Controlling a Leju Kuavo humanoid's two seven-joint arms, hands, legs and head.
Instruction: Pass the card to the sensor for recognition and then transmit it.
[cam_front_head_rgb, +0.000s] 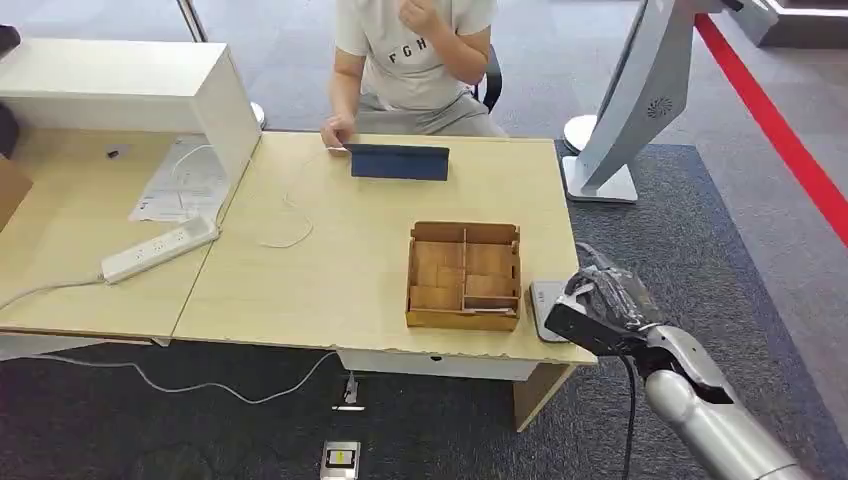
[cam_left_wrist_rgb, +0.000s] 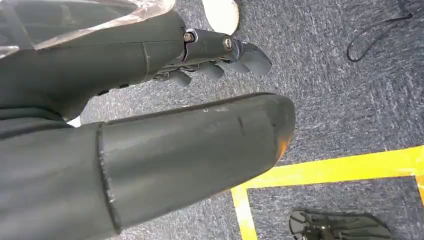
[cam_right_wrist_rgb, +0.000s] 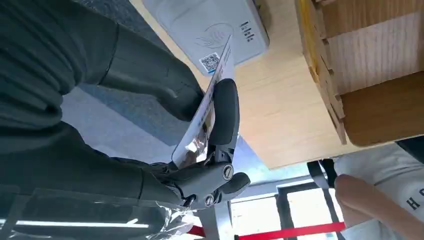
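I have the right hand (cam_front_head_rgb: 600, 300) over the near right corner of the table (cam_front_head_rgb: 330, 260), and its thumb and a dark finger (cam_right_wrist_rgb: 225, 115) pinch the card (cam_right_wrist_rgb: 207, 112) between them. The card stands on edge in the grip, its printed end pointing at the white card reader (cam_front_head_rgb: 545, 305). In the right wrist view the card's tip is very near the reader's face (cam_right_wrist_rgb: 210, 25), but I cannot tell whether they touch.

The reader lies flat at the table's right edge, just beside the wooden tray (cam_front_head_rgb: 464, 276) on the tray's right. The tray is a low box with dividers, set close to the near edge of the table; the strip of bare wood between tray and reader is narrow. Beyond the tray the tabletop is open up to a dark blue folder (cam_front_head_rgb: 399, 161) at the far edge, where a seated person's hand (cam_front_head_rgb: 336, 131) rests beside it. Far to the tray's left lies a white power strip (cam_front_head_rgb: 158, 250) with a thin white cable (cam_front_head_rgb: 290, 215) looping across the wood.

My left hand (cam_left_wrist_rgb: 220, 55) hangs over grey carpet, fingers wide open with nothing in them, above a yellow floor line (cam_left_wrist_rgb: 340, 167).
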